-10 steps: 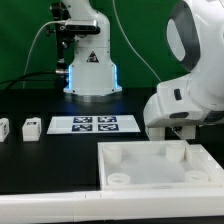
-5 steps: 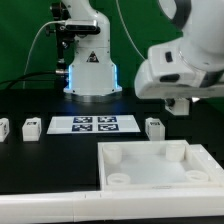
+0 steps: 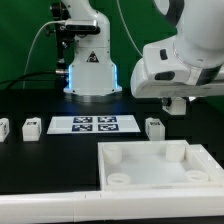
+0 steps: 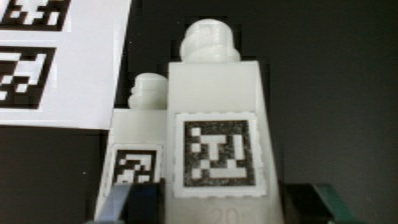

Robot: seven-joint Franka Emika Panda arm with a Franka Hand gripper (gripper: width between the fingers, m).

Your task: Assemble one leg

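Leg pick-up in hand; nothing seated in the tray yet.

Wrist view: small white plastic block-like leg (image 4: 217, 130) with a square black-and-white tag sits lined up between the fingertips (image 4: 118, 203) of the hand (image 4: 217, 205). A dark gap shows each side, but the hand is pinching it. Second white leg (image 4: 139, 125) is just beside it, near the flat white marker board (image 4: 71, 70). Exterior view: one white standing leg (image 3: 154, 127) on the black bench (image 3: 60, 160), just off the marker board's end on the exterior view's right. Large white square tray (image 3: 150, 165) lies nearer, visible sockets empty. Judged step: grasp/lift. Next move needs a carry to a corner socket, then peg down and insert.
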